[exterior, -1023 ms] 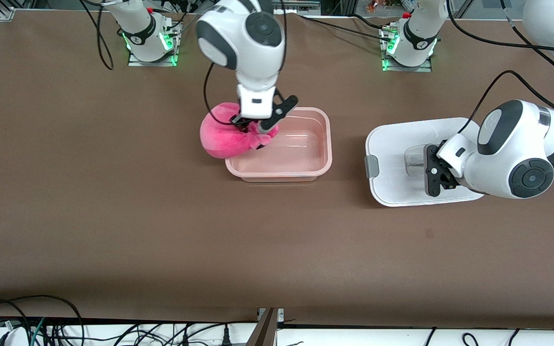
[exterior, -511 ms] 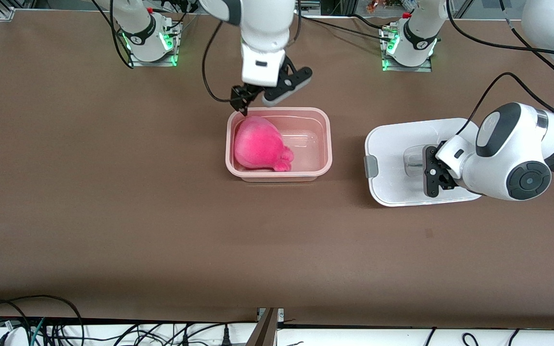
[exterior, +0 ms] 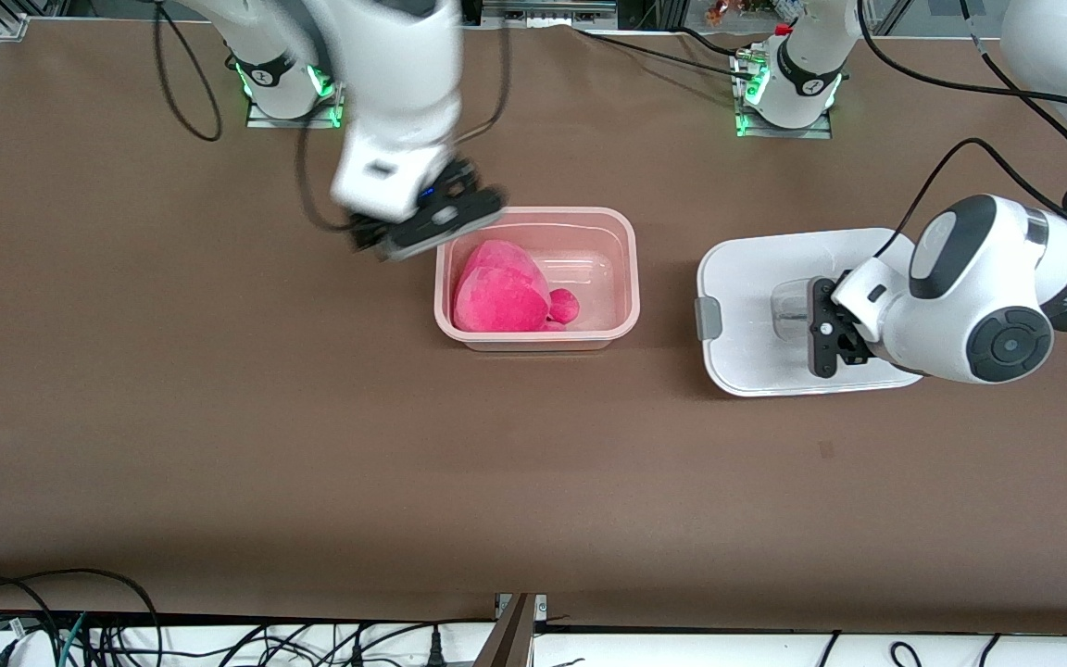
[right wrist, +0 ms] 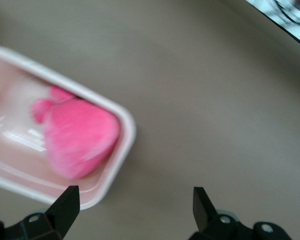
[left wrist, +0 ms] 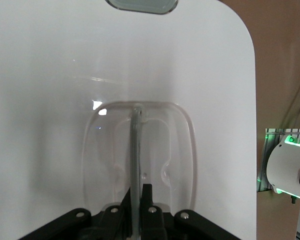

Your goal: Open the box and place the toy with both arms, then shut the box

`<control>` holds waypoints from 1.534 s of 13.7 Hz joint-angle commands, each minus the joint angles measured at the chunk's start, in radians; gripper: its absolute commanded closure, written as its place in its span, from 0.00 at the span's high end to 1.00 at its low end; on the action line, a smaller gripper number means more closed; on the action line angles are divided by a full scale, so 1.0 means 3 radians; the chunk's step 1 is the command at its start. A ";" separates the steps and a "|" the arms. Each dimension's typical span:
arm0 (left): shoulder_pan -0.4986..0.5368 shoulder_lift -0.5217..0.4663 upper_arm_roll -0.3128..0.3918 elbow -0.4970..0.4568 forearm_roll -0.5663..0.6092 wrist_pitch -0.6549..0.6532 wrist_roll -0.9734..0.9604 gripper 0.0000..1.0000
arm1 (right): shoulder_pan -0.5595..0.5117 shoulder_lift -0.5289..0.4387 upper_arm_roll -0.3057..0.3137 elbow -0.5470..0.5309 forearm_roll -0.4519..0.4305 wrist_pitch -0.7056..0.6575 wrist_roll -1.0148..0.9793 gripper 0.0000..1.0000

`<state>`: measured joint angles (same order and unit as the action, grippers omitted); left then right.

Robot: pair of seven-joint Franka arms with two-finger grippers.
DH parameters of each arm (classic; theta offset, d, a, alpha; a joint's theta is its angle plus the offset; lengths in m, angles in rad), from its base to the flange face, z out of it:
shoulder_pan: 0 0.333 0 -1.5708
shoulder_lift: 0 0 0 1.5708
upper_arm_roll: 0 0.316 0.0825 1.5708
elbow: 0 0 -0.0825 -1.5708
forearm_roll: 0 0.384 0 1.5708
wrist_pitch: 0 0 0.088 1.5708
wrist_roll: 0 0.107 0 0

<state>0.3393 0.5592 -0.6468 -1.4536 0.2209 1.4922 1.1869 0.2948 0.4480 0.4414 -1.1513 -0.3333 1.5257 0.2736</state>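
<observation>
Two grippers in play. Right gripper (exterior: 376, 243) is up over the table just off the tub's (exterior: 628, 269) corner at the right arm's end, fingers (right wrist: 65, 205) spread wide with nothing between them; in the right wrist view the tub corner sits just past one fingertip. Toy (exterior: 501, 295) lies inside the tub, in the half toward the right gripper, with the rest of the tub floor bare. Its round body fills that end and a small rounded nub sticks out toward the left arm's end, so its long axis runs roughly along the tub's length; which way its face points can't be told. Tub sits open, its long side running between the two arms' ends. Lid (exterior: 746, 278) is held up over the table, apart from the tub toward the left arm's end, grey clip (exterior: 707, 318) on the edge facing the tub. Left gripper (exterior: 821, 326) is at the lid's centre, fingers (left wrist: 148, 200) pinched on the thin clear handle (left wrist: 135, 150) in the recess.
</observation>
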 commanded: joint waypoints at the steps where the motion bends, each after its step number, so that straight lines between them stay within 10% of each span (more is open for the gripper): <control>1: -0.0149 -0.0080 -0.0246 0.0044 0.0041 -0.0024 -0.0080 0.01 | -0.0602 -0.0031 0.0042 0.0028 0.0210 -0.0054 0.0008 1.00; 12: -0.1519 0.0079 -0.0268 0.0105 -0.0072 0.0981 -0.1548 0.03 | -0.1769 -0.0015 0.0027 -0.0028 0.0431 -0.0003 -0.0048 1.00; 21: -0.1749 0.0396 -0.0237 0.0080 0.0005 0.1315 -0.1604 0.03 | -0.1096 -0.0542 -0.1608 -0.0513 0.1024 -0.0151 -0.0881 1.00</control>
<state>-0.1682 0.6730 -0.7284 -1.4432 0.2119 1.8828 0.7145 -0.0812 0.3331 0.0461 -1.2405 -0.0562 1.4811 0.0666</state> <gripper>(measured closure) 0.934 0.000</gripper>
